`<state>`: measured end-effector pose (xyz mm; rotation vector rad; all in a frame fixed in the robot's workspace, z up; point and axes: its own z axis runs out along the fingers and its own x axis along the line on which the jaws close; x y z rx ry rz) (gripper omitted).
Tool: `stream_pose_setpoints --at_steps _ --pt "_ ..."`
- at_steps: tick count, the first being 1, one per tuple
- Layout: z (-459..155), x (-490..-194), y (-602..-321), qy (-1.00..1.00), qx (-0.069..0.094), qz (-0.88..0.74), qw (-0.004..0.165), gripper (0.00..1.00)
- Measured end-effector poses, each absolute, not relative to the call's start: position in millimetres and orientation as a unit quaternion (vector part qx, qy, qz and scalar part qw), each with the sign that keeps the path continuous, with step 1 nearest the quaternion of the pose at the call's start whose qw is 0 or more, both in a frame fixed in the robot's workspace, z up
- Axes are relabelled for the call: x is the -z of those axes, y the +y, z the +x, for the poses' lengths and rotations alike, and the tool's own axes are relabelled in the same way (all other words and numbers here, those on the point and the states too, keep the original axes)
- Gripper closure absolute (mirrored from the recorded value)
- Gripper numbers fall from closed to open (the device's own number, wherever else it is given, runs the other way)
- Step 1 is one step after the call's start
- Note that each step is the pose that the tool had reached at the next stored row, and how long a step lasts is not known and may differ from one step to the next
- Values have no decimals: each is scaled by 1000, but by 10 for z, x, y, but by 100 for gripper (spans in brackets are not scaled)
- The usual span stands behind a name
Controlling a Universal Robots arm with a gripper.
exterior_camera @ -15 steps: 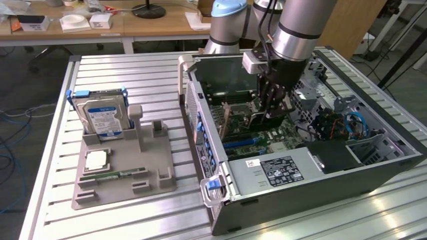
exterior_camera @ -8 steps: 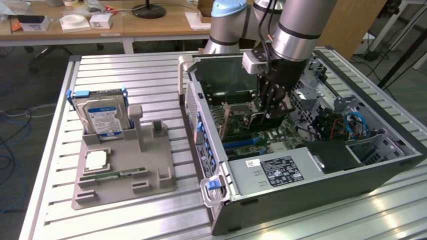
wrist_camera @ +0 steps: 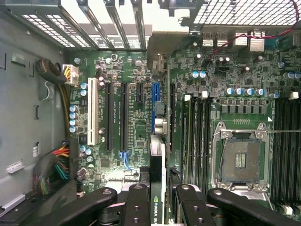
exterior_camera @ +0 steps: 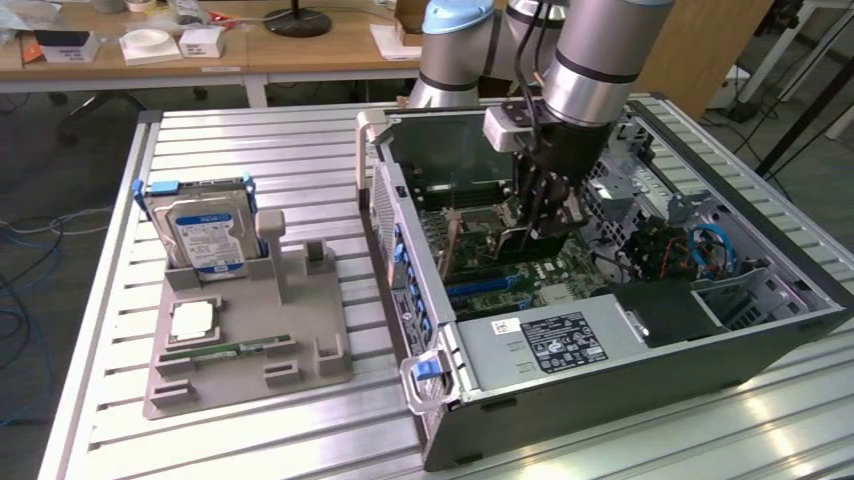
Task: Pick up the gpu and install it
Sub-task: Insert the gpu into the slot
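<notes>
GPU (wrist_camera: 157, 183) sits edge-on between my fingers (wrist_camera: 137, 207), clamped firmly, its black face with the green logo showing in the wrist view and its silver bracket end pointing toward the rear slot openings. My gripper (exterior_camera: 545, 215) hangs inside the open computer case (exterior_camera: 747, 340), low over the motherboard (wrist_camera: 136, 122), with the card lined up close to the blue expansion slot (wrist_camera: 155, 107). I judge the card is above or just entering that slot, not yet seated; I cannot tell whether its edge connector touches. On the exterior view's left, the hard drive (exterior_camera: 203, 235) stands in the grey fixture (exterior_camera: 254, 350) with the memory stick (exterior_camera: 240, 349) lying low on it. Risks as I see them: a slight tilt could jam the connector against the slot wall, or the bracket could catch the case's rear frame.
</notes>
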<state>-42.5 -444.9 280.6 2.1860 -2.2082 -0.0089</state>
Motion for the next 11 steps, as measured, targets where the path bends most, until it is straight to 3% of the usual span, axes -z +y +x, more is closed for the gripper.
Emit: stream_pose_setpoints --at_steps 11 --pt "-487 -2748 -4450 -711 3 703 17 74"
